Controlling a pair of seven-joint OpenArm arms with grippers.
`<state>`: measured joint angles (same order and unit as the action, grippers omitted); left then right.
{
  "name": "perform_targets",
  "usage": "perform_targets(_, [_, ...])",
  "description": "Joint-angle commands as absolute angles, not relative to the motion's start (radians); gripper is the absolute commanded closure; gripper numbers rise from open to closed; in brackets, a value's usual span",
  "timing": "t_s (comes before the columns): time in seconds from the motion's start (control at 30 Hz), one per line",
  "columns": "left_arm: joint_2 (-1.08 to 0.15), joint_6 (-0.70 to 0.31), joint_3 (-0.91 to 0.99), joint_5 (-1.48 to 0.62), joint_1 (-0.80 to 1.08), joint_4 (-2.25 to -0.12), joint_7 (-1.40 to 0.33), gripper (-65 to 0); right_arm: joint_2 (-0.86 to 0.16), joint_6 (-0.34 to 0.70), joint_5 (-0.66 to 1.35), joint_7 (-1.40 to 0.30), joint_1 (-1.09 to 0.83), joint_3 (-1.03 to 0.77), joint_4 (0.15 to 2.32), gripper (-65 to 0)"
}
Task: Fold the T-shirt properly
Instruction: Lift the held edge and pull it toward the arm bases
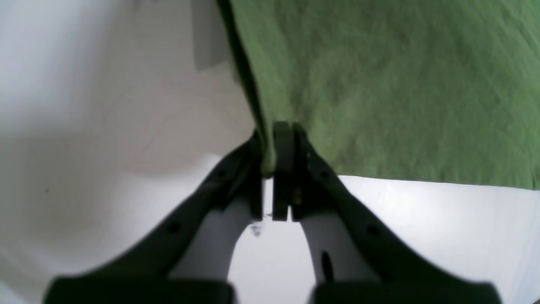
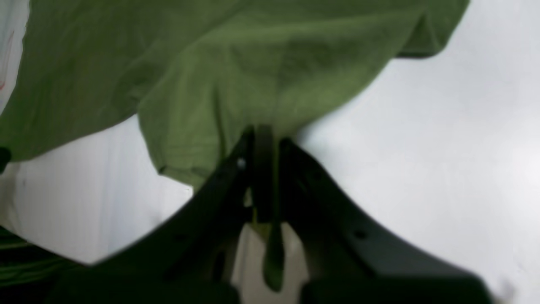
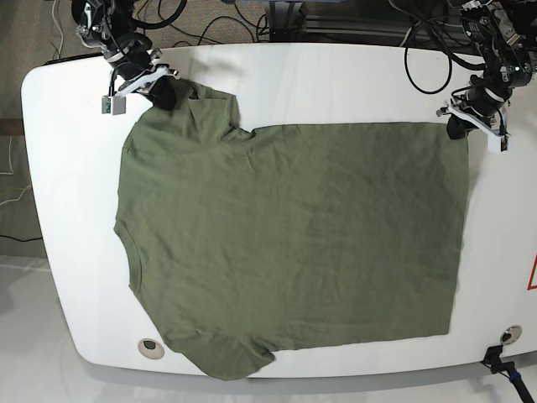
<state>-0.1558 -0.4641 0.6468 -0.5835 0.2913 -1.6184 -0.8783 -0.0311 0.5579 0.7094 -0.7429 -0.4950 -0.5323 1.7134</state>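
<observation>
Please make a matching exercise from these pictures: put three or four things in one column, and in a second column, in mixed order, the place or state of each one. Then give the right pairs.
Column 1
1. T-shirt
2. left gripper
3. right gripper
4. table

Column 2
a. shut on the sleeve at the far corner, on the left of the base view
b. white, with rounded corners
c. olive green, spread nearly flat
d. shut on the hem corner, on the right of the base view

Pairs: 1-c, 2-d, 3-a, 4-b
</observation>
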Motion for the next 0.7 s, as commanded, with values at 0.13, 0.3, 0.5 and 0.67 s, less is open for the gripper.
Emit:
perform_targets(0.13, [-0.162,-0.47,0.648,-0.512,0.311,-1.681,-0.865,-1.0,-0.021,0.567,0.727,-0.728,-0.595,-0.539,1.853,0.0])
perform_targets(0.3, [-0.162,-0.472,0.648,-0.506,0.337,-1.684,-0.863,-1.0,-0.015,0.565,0.727,-0.728,-0.65,-0.539,1.94,0.0])
perform_targets(0.5, [-0.162,-0.472,0.647,-0.51,0.314,-1.704,-0.863,-1.1,-0.019,0.565,0.727,-0.73,-0.621,-0.538,1.962,0.0])
perform_targets(0.67, [-0.162,-0.472,0.647,-0.524,0.26,-1.716,-0.863,-1.1,-0.051,0.565,0.73,-0.734,-0.553,-0.538,1.962,0.0])
